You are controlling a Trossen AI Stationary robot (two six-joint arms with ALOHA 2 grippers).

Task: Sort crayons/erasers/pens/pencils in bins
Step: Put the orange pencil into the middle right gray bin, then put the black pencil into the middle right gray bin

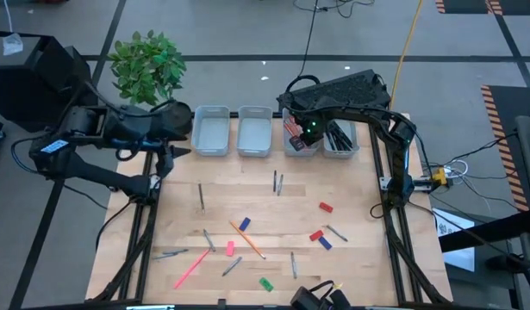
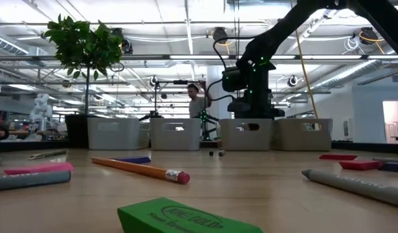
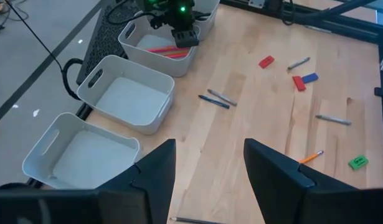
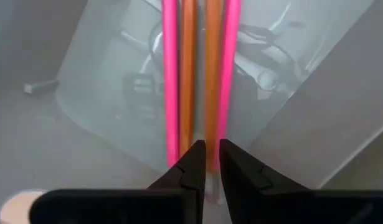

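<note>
Your right gripper hangs over the third of the 4 bins lined along the upper middle of the high view, its fingers almost pressed together with only a thin slit between them, and you cannot tell whether they pinch anything above the pink and orange sticks lying in that bin. Your left gripper waits at the upper left beside the plant, fingers spread and empty. The erasers lie scattered across the lower table: red, blue, pink, green.
</note>
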